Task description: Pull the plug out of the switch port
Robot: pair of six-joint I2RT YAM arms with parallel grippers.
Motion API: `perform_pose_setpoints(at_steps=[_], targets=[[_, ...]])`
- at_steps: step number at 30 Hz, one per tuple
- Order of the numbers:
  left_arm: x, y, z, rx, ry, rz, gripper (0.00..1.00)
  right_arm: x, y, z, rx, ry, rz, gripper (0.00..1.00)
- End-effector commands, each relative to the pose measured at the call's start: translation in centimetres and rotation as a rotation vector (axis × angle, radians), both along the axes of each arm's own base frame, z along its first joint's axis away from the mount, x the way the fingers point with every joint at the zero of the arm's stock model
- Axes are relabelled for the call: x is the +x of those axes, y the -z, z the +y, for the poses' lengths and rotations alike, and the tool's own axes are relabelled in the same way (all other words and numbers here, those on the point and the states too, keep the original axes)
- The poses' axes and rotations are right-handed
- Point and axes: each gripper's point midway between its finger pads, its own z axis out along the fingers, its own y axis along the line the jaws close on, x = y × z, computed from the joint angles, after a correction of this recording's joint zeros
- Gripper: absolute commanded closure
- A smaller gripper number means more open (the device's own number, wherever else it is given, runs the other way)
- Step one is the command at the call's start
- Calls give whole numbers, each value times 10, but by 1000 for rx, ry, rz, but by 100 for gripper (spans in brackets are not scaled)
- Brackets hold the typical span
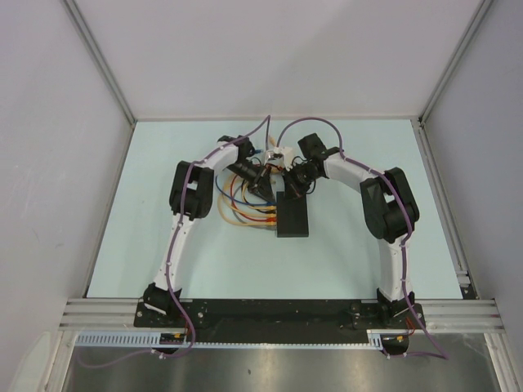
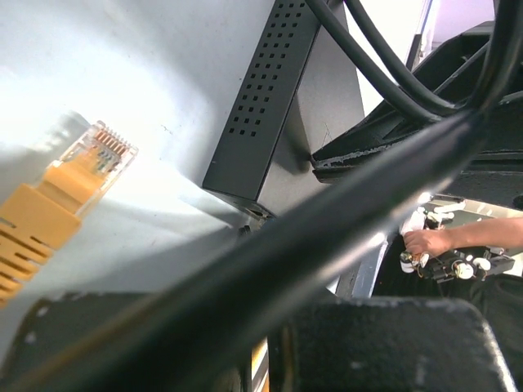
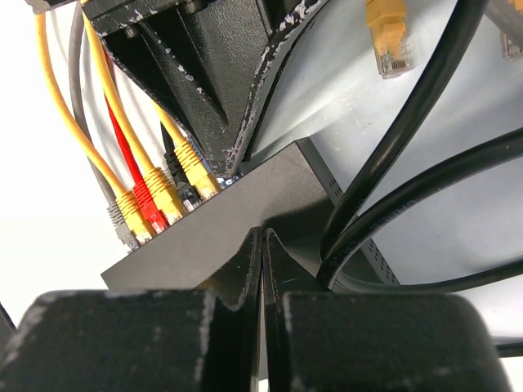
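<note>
Pale blue-green tabletop (image 1: 163, 245), boxed in by grey walls, carries both arms. They rise from their bases at the near edge, bend at the elbow and fold inward so that their wrists meet over the middle. Between the wrists lies the switch (image 1: 292, 216), a small flat matte-black rectangular box. A fan of orange, blue and red patch cables (image 1: 241, 208) leaves its left-hand edge.

The left gripper (image 1: 261, 183) hangs just off the switch's far left corner, its jaws closed to almost nothing. A thick, blurred black cable (image 2: 327, 220) crosses its own camera, and I cannot tell whether anything is pinched. The right gripper (image 3: 261, 245) points down at the switch with its fingers pressed flat together, leaving no gap. Its tips sit at the top face near one edge, and it holds nothing.

Both wrist views show the switch's perforated side wall. The left one also shows, close up, a free yellow plug (image 2: 82, 175) with a clear tip, lying on the table beside the box and out of any port.

The right wrist view alone shows the port edge, where a grey plug (image 3: 129, 222), a red plug (image 3: 149, 208) and three yellow plugs (image 3: 167, 198) sit in a row. The left gripper's black body hangs just above them, and black cables (image 3: 400, 163) loop past the switch's other side.

Only the overhead view shows both arms whole.
</note>
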Motion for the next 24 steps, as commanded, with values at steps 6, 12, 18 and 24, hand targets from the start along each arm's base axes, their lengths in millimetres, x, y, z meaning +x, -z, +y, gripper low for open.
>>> perform_pose_setpoints(at_steps=[6, 12, 18, 24], targets=[[21, 11, 23, 35, -8, -140, 100, -12, 33, -19, -129, 0, 22, 100], [38, 17, 33, 124, 61, -252, 100, -12, 32, -19, -132, 0, 20, 100], [62, -3, 50, 97, -22, -269, 100, -11, 32, -20, -129, 3, 17, 100], [42, -13, 36, 16, -6, -229, 100, -11, 36, -18, -132, -1, 22, 100]])
